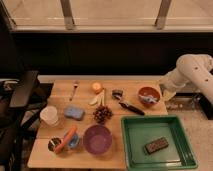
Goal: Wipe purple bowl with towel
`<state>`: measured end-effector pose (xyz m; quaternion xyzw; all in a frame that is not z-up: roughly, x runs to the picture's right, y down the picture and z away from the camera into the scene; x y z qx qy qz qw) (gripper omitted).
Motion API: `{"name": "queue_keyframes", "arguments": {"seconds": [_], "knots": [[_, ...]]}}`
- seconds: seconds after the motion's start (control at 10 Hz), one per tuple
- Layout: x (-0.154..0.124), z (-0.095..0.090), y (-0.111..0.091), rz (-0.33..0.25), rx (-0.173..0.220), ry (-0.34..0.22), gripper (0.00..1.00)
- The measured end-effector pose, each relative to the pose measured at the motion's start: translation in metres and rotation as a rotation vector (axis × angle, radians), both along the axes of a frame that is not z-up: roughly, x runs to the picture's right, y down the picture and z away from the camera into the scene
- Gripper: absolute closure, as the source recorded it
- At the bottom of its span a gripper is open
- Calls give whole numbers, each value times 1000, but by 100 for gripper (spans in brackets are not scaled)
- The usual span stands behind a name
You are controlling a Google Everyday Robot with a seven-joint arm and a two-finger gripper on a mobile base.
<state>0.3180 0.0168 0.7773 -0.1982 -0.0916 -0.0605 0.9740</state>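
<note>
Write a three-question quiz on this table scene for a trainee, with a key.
1. True or false: the purple bowl sits inside the green tray.
2. Multiple choice: the gripper is A) over the purple bowl, B) at the right edge of the table, beside the red-brown bowl, C) inside the green tray.
3. Short answer: which cluster of fruit lies just behind the purple bowl?

Key
1. False: it stands on the table, left of the tray.
2. B.
3. The grapes.
</note>
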Motion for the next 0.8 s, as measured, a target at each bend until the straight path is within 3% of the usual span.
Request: {"name": "queue_keyframes", "arguments": {"seconds": [0.5, 0.8], "knots": [[0, 1, 1, -3, 3, 3, 36], [-17, 20, 5, -7, 56, 21, 36]]}}
